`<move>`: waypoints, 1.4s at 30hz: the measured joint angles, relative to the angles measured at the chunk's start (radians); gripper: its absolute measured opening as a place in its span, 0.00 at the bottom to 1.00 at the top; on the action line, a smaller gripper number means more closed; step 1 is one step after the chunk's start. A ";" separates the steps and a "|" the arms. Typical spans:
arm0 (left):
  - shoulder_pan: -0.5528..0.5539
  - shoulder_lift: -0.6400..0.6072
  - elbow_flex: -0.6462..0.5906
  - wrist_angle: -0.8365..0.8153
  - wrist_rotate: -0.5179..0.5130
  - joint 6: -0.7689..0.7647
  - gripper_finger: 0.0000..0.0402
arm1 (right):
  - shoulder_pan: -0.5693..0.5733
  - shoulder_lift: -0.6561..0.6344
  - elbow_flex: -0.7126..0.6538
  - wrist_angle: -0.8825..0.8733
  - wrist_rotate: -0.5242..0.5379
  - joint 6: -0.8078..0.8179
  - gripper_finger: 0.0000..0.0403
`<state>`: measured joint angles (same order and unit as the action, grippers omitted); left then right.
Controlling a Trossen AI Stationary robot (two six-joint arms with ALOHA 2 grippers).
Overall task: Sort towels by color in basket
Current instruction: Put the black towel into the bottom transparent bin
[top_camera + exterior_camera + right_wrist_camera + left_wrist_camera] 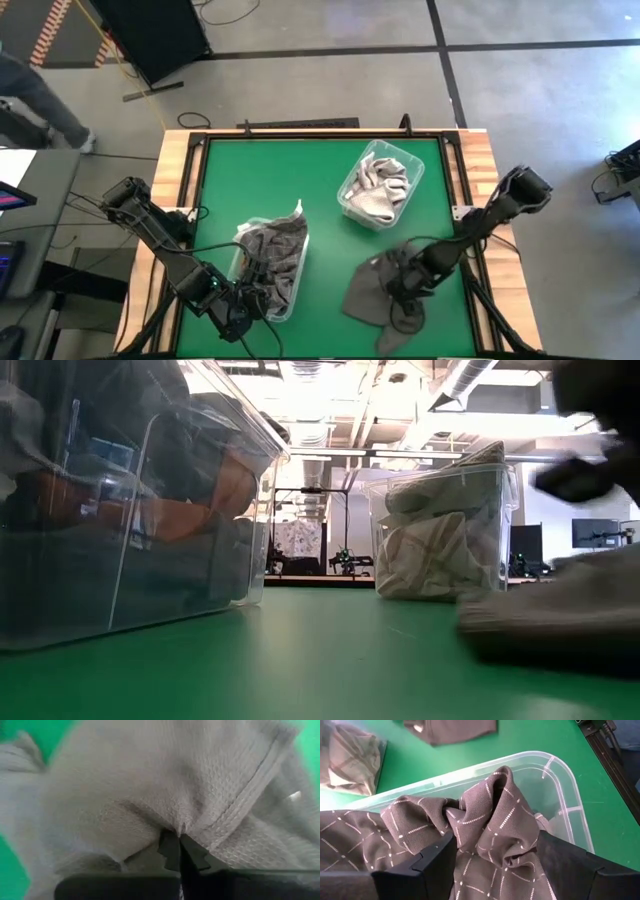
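A dark grey towel with a pale dashed check (490, 815) lies bunched in the clear basket (272, 268) at the table's near left. My left gripper (495, 870) is at that basket's near end, open, with a bunch of this towel below its fingers. A plain grey towel (368, 292) lies crumpled on the green table at the near right. My right gripper (179, 840) is down on it, shut on a fold. A second clear basket (380, 186) farther back holds beige-grey and pale towels (430, 555). My left gripper stands open above a raised bunch of the checked towel (470, 820), which lies below both fingers (432, 865), clear of them. The towel rests in the basket, slack. My right gripper pinches a raised fold of the grey towel (186, 822) between its two fingers, beside a stitched hem. The fingers come from above, slanting toward the table's left. The rest of the towel lies on the table.
Bare green table (260, 180) lies between and behind the two baskets. The table has wooden side rails (172, 170). A person's legs (40, 100) show on the floor beyond the far left corner.
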<state>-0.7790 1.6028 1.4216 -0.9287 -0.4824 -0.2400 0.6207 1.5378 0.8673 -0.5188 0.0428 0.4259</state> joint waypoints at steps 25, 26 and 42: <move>-0.017 -0.037 0.042 -0.063 -0.260 0.047 0.66 | -0.220 -0.125 0.452 0.151 0.306 -0.877 0.04; -0.023 -0.051 0.042 -0.086 -0.267 0.020 0.66 | -0.240 -0.125 0.459 0.171 0.303 -0.897 0.04; -0.110 -0.209 0.027 -0.512 -0.305 -0.477 0.66 | -0.539 -0.125 0.469 0.793 0.036 -1.036 0.04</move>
<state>-0.8894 1.3933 1.4484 -1.4403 -0.7872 -0.7171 0.0815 1.4124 1.3361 0.2743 0.0788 -0.6104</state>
